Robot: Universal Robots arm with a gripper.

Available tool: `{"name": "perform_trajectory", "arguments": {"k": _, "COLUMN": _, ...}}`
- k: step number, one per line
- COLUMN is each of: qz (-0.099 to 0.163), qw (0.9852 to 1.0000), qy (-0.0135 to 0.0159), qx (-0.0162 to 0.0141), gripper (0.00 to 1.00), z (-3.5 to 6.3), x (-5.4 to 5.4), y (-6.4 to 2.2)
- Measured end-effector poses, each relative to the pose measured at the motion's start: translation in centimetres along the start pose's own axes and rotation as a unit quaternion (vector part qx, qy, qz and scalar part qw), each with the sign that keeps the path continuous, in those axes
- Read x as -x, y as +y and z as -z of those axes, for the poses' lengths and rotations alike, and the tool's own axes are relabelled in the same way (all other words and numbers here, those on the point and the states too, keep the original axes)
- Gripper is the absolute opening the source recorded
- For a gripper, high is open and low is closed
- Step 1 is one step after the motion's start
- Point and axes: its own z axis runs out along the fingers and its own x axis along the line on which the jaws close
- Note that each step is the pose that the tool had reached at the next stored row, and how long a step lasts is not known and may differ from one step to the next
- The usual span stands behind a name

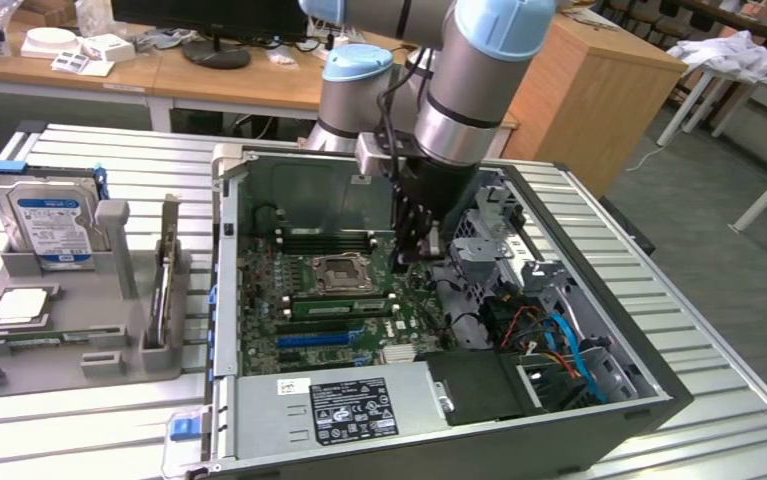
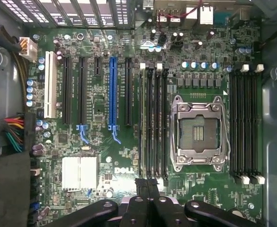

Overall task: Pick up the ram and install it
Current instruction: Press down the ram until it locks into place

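Hanging above the motherboard [image 2: 105, 156] inside the open computer case [image 1: 623, 395], the gripper [image 1: 417, 252] has its fingers pressed shut against each other. The ram [image 2: 143, 123] stands edge-up in the outermost black memory slot of the bank beside the CPU socket [image 2: 198, 132]. In the wrist view the closed fingertips [image 2: 141, 187] sit near one end of that slot, raised clear of the stick and not touching it.

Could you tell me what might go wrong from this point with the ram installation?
The shut gripper hangs at the end of the memory slots, right beside the empty CPU socket. A sideways drift might scrape its exposed contacts. A green ram appears to sit in one slot. I cannot tell whether it is fully latched, so uneven pressing could strain it.
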Motion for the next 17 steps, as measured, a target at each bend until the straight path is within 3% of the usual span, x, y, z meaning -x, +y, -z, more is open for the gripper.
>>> {"name": "perform_trajectory", "arguments": {"k": 14, "qz": 0.000, "qw": 1.0000, "qy": 0.0000, "qx": 0.0000, "gripper": 0.11, "z": -0.51, "x": -0.01, "y": -0.05}}
{"name": "perform_trajectory", "arguments": {"k": 17, "qz": 0.000, "qw": 1.0000, "qy": 0.0000, "qx": 0.0001, "gripper": 0.11, "z": -0.50, "x": 0.00, "y": -0.46}}
